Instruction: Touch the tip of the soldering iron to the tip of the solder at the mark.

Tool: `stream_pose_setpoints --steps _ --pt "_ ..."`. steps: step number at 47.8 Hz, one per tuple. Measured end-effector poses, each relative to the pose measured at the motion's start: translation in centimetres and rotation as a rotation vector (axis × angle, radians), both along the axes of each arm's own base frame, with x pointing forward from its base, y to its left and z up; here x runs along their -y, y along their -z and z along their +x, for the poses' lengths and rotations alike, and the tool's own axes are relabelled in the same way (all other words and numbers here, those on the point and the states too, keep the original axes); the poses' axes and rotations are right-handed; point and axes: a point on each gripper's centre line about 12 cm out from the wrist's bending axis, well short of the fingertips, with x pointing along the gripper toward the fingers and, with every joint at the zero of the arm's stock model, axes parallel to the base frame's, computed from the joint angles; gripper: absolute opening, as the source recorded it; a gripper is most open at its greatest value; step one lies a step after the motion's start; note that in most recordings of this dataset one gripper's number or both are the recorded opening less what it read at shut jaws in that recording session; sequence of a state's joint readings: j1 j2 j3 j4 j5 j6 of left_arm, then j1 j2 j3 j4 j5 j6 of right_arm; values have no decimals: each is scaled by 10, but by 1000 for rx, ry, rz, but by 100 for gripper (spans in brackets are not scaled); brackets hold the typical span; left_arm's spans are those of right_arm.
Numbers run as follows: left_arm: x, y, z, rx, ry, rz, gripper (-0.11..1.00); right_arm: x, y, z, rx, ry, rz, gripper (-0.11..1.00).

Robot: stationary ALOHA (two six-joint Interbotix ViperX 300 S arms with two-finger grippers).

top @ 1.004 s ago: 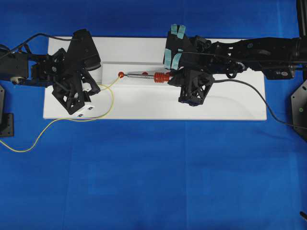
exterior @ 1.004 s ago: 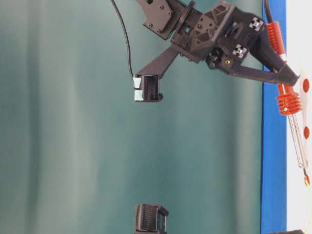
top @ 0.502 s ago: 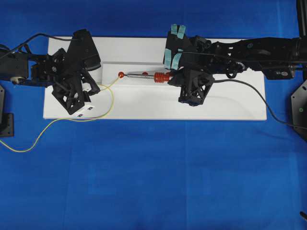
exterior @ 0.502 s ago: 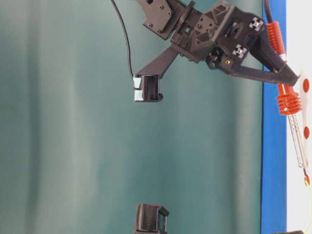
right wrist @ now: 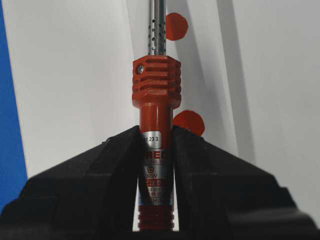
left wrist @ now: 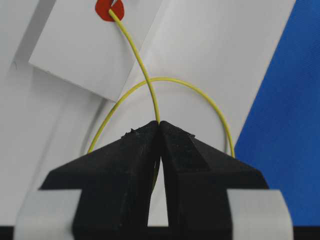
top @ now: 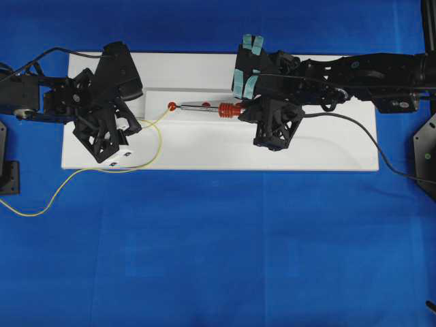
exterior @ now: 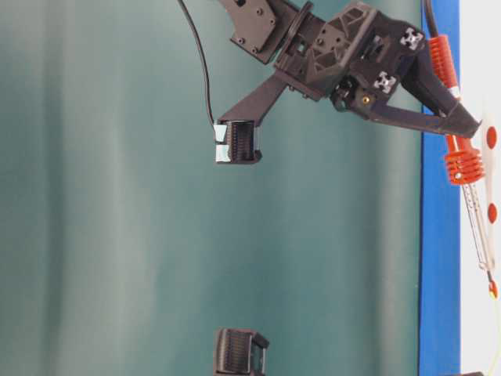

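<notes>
Left gripper [left wrist: 159, 125]: jaws pinched on the solder [left wrist: 137, 60], whose yellow tip lies on the red mark [left wrist: 107, 9] of the white board [top: 327, 146] (slack loops behind). Right gripper [right wrist: 157, 145]: jaws clamped around the soldering iron [right wrist: 156, 90] handle, shaft lying over the board, tip at that mark.

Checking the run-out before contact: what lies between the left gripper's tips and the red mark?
In the left wrist view, only a bare stretch of the solder runs from the left gripper across white board to the red mark.
</notes>
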State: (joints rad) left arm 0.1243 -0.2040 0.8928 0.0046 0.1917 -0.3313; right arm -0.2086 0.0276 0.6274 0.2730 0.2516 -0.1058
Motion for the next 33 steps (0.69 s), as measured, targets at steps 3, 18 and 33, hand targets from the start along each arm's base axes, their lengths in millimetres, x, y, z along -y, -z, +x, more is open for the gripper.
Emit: stream_pose_setpoints --steps 3,18,33 --pt "0 -5 -2 5 -2 1 2 0 0 0 -2 0 0 6" --pt "3 -37 -26 89 -5 8 2 0 0 0 0 1 1 6" --pt "5 -40 -42 111 -5 11 2 0 -1 1 8 1 -4 6"
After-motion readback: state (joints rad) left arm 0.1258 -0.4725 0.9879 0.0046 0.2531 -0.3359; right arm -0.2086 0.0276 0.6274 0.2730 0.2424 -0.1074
